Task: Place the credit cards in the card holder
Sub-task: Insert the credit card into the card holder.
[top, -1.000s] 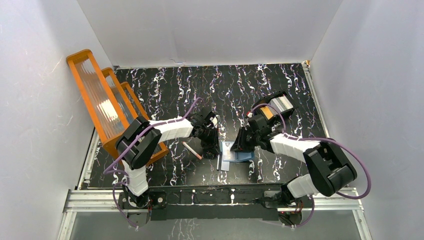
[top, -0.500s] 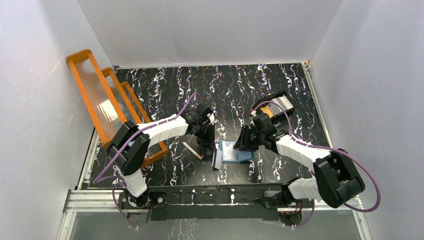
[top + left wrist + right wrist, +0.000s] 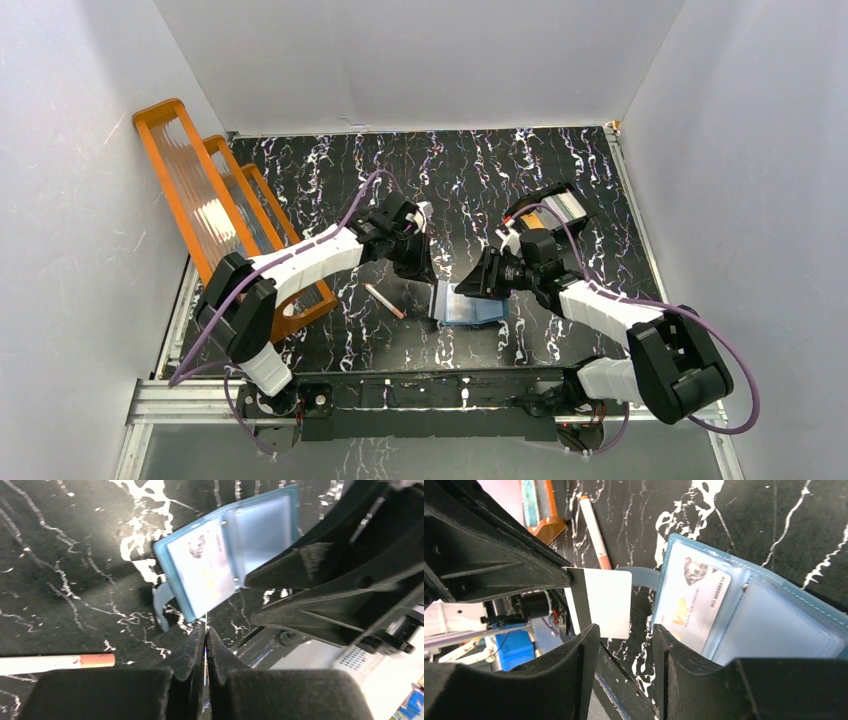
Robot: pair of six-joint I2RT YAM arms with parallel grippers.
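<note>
A ribbed orange plastic rack (image 3: 200,200) stands at the left of the black, white-veined desk (image 3: 400,170). A slim white pen (image 3: 594,530) with a pink end lies flat nearby. The left gripper (image 3: 205,635) is pinched tight on a thin white card (image 3: 606,602) with a black stripe. The card holder (image 3: 260,535) lies open on the desk just right of that card, soft teal with clear glossy pockets. A printed card (image 3: 691,605) sits in its left pocket. The right gripper (image 3: 626,640) hovers over it, jaws apart and clamping nothing. A black tray (image 3: 562,205) lies further right.
</note>
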